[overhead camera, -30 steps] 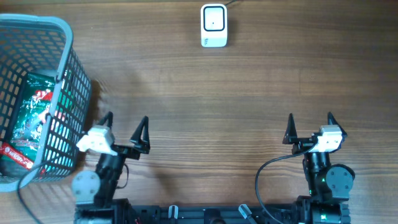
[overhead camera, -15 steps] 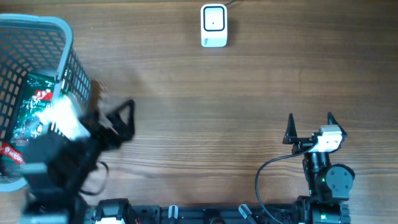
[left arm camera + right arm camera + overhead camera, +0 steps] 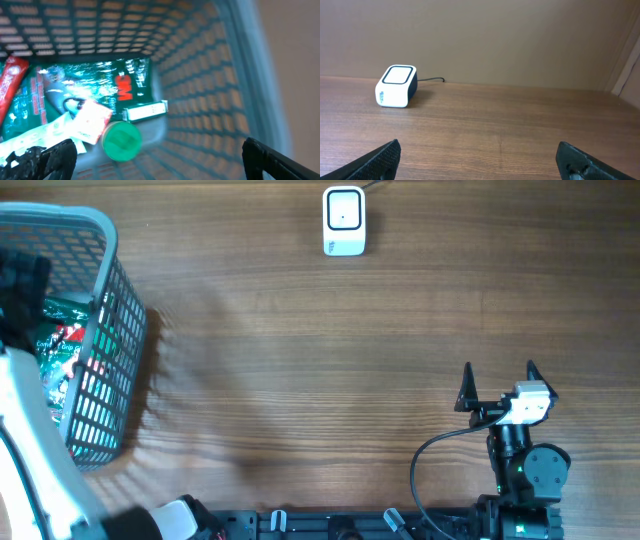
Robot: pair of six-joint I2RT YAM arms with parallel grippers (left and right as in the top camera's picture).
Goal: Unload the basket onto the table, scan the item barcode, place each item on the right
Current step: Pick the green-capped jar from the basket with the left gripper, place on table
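Basket walls (image 3: 205, 65) and other items around green packet (image 3: 102, 82)

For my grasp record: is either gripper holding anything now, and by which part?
Nothing is held. The left gripper hangs open over the basket; the right gripper is open, empty.

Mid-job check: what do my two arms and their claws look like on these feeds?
The right claw and left claw each have two black, pointed fingers. Behind the right claw sits a white block on a black arm with a round joint and a small green light; a black cable loops beside it. The left arm appears blurred, white with a dark cable.
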